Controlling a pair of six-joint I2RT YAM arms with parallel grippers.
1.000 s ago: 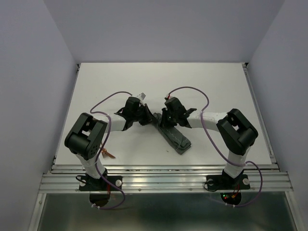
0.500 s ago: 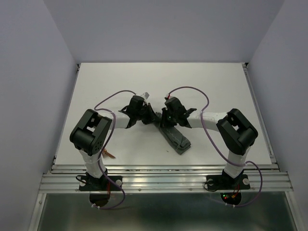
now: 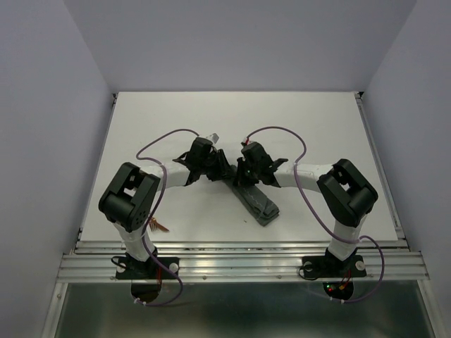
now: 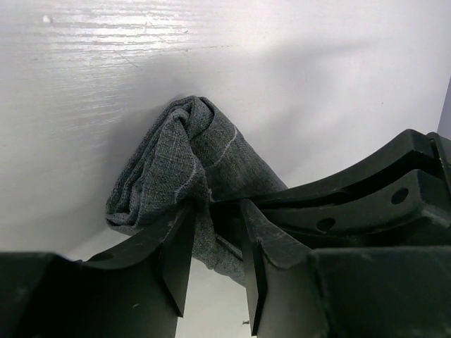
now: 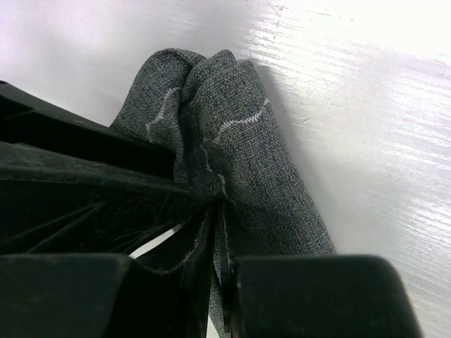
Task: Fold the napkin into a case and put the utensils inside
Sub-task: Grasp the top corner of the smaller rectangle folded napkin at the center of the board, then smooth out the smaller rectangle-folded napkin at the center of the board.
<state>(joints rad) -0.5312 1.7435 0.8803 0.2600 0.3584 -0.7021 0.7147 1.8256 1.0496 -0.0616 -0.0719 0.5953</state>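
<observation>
While comparing against a second ago, spotted two changes, both on the left side. Found the left tool [image 4: 215, 211] let go: clamped tight back then, now standing with fingers [image 4: 176, 260] parted and a fold of the grey-green napkin [image 4: 190, 162] sitting in the gap. Also nudged right since then, in closer to the right tool [image 5: 215, 239], going by the overhead view. No change on the right side or in the lie of the napkin.

Pose-wise: both arms bent low and reaching inward, meeting almost nose to nose over the far end of the napkin. Left forearm angled right, right forearm angled left, purple cables [image 3: 282, 129] looping up over each.

Right tool pinched hard on the bunched top corner of the napkin, stitched hem crumpled right at the fingertips.

As for the napkin itself: folded into a narrow strip, flat on the table [image 3: 317, 127], running from between the two tools back toward the near edge and slightly right. Utensils [image 3: 158, 227] well apart from it, down by the left arm near the front edge of the table, mostly hidden. Can't tell how many.
</observation>
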